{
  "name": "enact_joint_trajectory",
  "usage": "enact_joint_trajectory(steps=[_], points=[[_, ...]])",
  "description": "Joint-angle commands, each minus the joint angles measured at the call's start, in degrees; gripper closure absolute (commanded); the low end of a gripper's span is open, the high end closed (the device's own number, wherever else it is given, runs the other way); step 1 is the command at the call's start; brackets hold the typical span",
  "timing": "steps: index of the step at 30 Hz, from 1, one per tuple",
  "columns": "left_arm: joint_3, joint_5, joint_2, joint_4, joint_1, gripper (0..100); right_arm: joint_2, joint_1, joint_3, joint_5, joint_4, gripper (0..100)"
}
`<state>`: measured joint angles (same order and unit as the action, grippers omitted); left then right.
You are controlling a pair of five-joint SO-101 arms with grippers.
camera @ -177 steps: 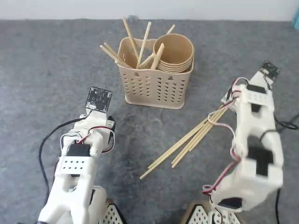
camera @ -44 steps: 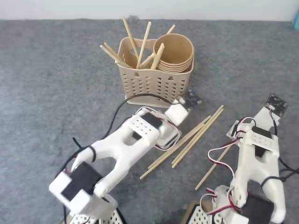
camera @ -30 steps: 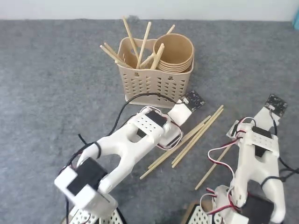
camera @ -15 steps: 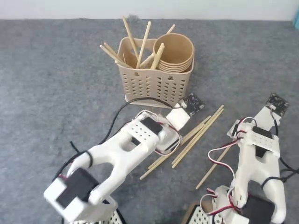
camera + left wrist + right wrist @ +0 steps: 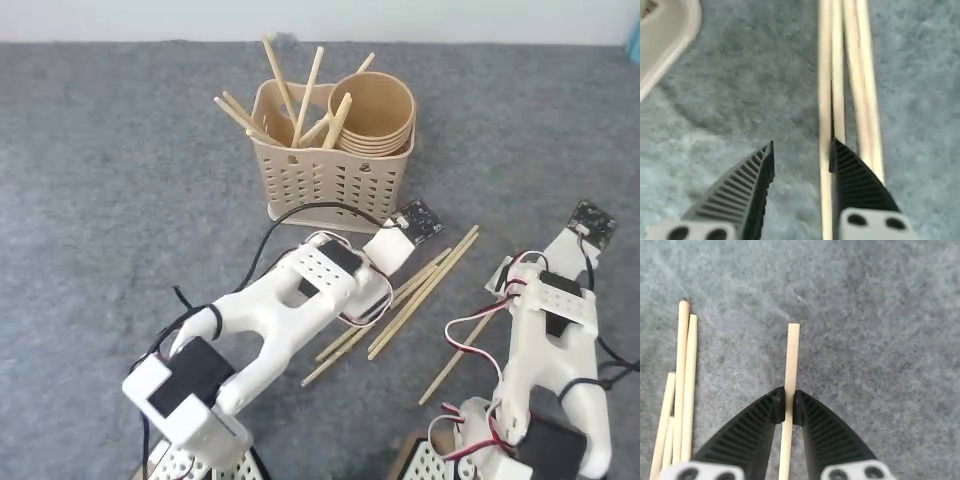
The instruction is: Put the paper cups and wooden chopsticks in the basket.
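It looks like a small robotics test bench: a left arm (image 5: 290,310) and a right arm (image 5: 545,340) of white plastic trailing loose wires (image 5: 468,330), a desk (image 5: 100,150) covered in grey felt, and a plain pale wall (image 5: 300,18) behind.

We log open desk (image 5: 110,180) left of the basket (image 5: 330,185), while the left arm (image 5: 300,300) lies across the loose chopsticks (image 5: 452,258) in front of it and upright chopsticks (image 5: 311,88) and stacked paper cups (image 5: 372,105) crowd its mouth.

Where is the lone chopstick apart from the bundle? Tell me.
In the high view the lone chopstick lies on the grey mat right of the chopstick bundle, pinched in the right claw.
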<state>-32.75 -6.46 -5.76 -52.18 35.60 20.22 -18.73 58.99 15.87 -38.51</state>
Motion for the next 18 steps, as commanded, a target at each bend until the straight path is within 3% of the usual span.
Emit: enact_joint_trajectory(steps=[1, 7, 12, 18], points=[[2.3, 0.3, 0.4, -2.0, 2.5, 83, 1.2, 0.1, -0.4, -0.7, 1.0, 99.1], [2.9, 0.3, -1.4, -5.0, 3.1, 85, 1.2, 0.1, -0.4, -0.7, 1.0, 99.1], [8.9, 0.3, -7.0, -9.8, 3.1, 99, 1.2, 0.1, -0.4, -0.7, 0.9, 99.1], [12.1, -0.1, -10.6, -13.0, 3.1, 99, 1.2, 0.1, -0.4, -0.7, 1.0, 99.1]])
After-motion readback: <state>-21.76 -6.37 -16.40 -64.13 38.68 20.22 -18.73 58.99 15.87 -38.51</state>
